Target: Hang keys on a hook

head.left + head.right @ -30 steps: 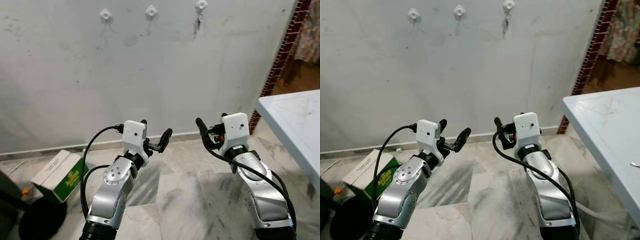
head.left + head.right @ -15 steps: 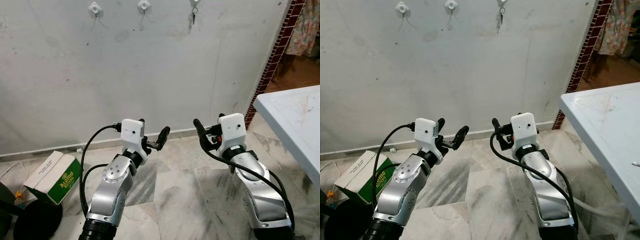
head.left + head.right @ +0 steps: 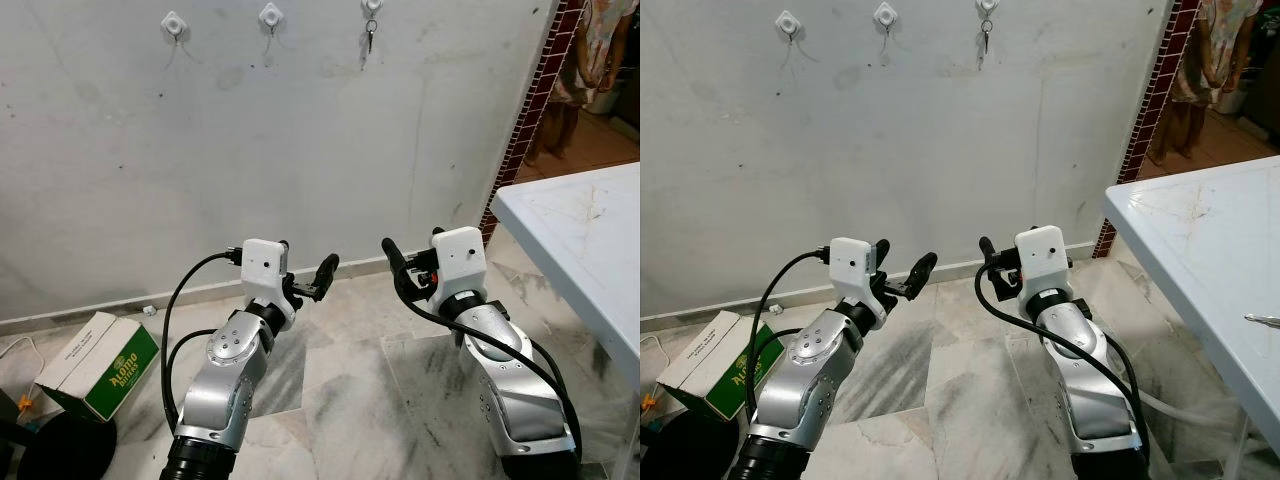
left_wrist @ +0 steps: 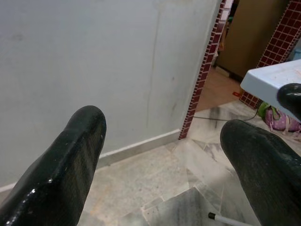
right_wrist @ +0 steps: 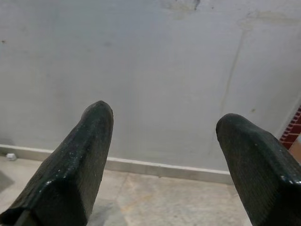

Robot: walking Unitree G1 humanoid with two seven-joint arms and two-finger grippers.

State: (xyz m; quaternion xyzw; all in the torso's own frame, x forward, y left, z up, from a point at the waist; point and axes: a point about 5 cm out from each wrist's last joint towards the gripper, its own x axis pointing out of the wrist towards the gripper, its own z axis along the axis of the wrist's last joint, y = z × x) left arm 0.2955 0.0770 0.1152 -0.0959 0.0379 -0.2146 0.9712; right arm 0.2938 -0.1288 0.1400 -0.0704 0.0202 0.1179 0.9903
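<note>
Three white hooks sit high on the grey wall: the left hook, the middle hook and the right hook. A small bunch of keys hangs from the right hook. Both arms are raised at chest height, well below the hooks and apart from the wall. My left gripper is open with nothing between its fingers. My right gripper is also open and empty, its fingers pointing at the bare wall.
A green and white cardboard box lies on the marble floor at the left, by a dark round object. A white table stands at the right, beside a red-tiled pillar. A person stands in the doorway beyond.
The whole picture has shifted, so the camera moved: hooks and box sit further left, and a person has come into view at the right. Both arms hold the same open pose.
</note>
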